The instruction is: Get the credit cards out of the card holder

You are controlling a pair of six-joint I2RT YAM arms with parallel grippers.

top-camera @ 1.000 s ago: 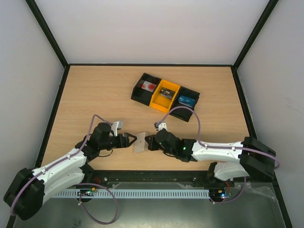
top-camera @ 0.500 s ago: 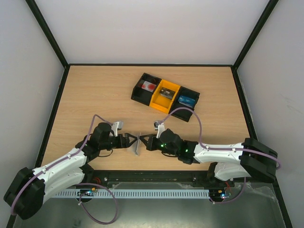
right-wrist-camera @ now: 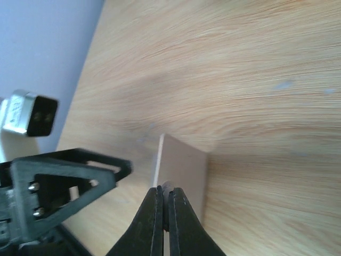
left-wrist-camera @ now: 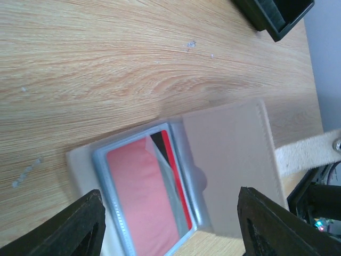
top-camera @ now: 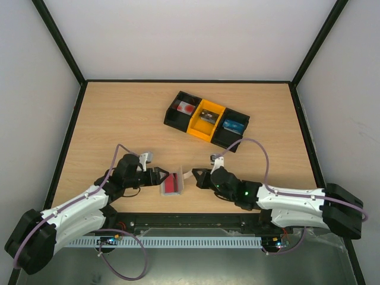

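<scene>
The card holder (top-camera: pixel 173 183) lies opened on the wooden table between my two grippers. In the left wrist view its translucent grey-blue sleeve (left-wrist-camera: pixel 109 184) shows a red credit card (left-wrist-camera: pixel 141 200) with a dark stripe still inside, and a beige flap (left-wrist-camera: pixel 229 160) folds out to the right. My left gripper (left-wrist-camera: pixel 170 216) is open, one finger on each side of the holder's near edge. My right gripper (right-wrist-camera: pixel 164 189) is shut on the pale strap that runs out from the beige flap (right-wrist-camera: pixel 184 168), which stands tilted up off the table. From above, the left gripper (top-camera: pixel 158 177) and right gripper (top-camera: pixel 193 176) face each other across the holder.
A black-and-yellow three-compartment tray (top-camera: pixel 206 120) with small items sits at the back centre; its corner (left-wrist-camera: pixel 277 16) shows in the left wrist view. Black-framed white walls enclose the table. The left gripper's finger (right-wrist-camera: pixel 64 176) appears close beside the flap in the right wrist view.
The holder went from edge-on and closed to spread open with the red card showing. The right arm pulled to the right with the flap. The left jaws narrowed a little.
</scene>
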